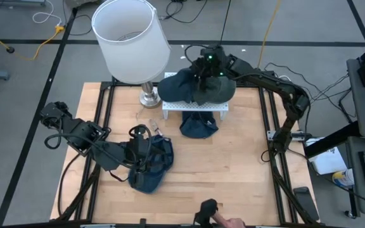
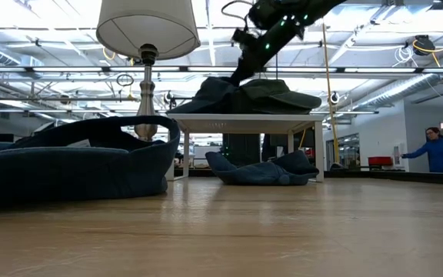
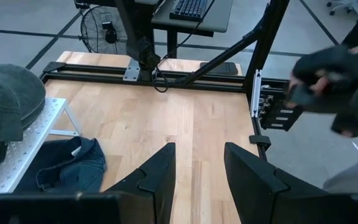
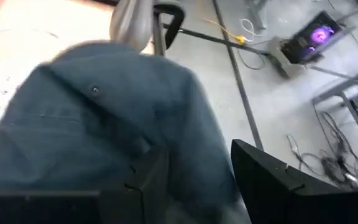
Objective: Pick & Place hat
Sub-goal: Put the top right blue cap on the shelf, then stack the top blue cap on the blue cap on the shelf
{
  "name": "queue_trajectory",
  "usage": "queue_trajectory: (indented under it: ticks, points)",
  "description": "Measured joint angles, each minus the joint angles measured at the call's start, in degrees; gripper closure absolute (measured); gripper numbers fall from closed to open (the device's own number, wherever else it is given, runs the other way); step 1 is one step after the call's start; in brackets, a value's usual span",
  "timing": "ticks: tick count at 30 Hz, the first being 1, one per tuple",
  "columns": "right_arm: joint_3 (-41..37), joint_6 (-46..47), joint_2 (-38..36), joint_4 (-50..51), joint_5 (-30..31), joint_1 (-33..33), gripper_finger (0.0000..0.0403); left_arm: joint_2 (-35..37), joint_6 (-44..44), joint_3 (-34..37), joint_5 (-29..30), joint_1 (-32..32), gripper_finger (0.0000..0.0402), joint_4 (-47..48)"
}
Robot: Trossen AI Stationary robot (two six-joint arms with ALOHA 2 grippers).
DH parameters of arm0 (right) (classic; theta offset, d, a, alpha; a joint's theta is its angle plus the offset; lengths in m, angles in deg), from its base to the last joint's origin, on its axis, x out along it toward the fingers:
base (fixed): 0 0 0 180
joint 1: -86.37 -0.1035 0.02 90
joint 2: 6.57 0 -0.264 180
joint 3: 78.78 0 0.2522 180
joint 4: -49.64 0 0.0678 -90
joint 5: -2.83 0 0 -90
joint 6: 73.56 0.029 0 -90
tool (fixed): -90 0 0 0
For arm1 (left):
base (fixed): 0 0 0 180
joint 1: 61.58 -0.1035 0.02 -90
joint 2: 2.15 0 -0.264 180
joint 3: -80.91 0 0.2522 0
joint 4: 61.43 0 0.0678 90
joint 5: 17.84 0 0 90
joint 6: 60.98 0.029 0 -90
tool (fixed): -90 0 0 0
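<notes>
So the right gripper (image 1: 203, 75) sits open over the hats (image 1: 195, 88) on the white shelf (image 1: 195, 106) upper-centre, maybe touching, while the left gripper (image 1: 143, 151) hangs open lower-left.

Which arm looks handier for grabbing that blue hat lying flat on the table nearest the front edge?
The left, I'd say. Its left gripper, fingers open, sits right over the blue hat. The right gripper is busy at the hats on the white shelf.

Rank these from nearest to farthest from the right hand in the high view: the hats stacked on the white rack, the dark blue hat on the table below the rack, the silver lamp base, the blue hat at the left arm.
1. Hats stacked on the white rack: directly under the right hand.
2. Silver lamp base and dark blue hat below the rack: too close to call.
3. Blue hat at the left arm: front left.
</notes>
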Motion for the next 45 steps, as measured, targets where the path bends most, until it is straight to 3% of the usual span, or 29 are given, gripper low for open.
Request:
queue_trajectory:
  ticks: [9,12,19,26,31,37,45]
  points:
    - [0.1,5.5,-8.9,5.6,0.5,-3.3,0.0236,0.0,-0.1,0.0,0.0,0.0,0.0261,0.0]
    - [0.1,6.2,-12.2,13.0,1.4,-5.8,0.0236,0.0,-0.2,0.0,0.0,0.0,0.0261,0.0]
    - [0.1,7.2,-15.9,32.7,10.2,-14.8,0.0236,0.0,0.3,0.0,0.0,0.0,0.0261,0.0]
    - [0.1,16.8,-15.9,43.6,13.9,-22.8,0.0236,0.0,3.9,0.0,0.0,0.0,0.0261,0.1]
    - [-3.6,33.6,-16.1,43.7,14.0,-27.7,0.0236,0.0,4.3,0.0,0.0,0.0,0.0261,0.1]
    - [-15.9,54.5,-17.2,38.6,13.8,-34.1,0.0236,0.0,3.0,0.0,0.0,0.0,0.0261,0.1]
    - [-35.6,45.8,-16.8,10.0,19.1,-41.8,0.0236,0.0,3.0,0.0,0.0,0.0,0.0261,0.1]
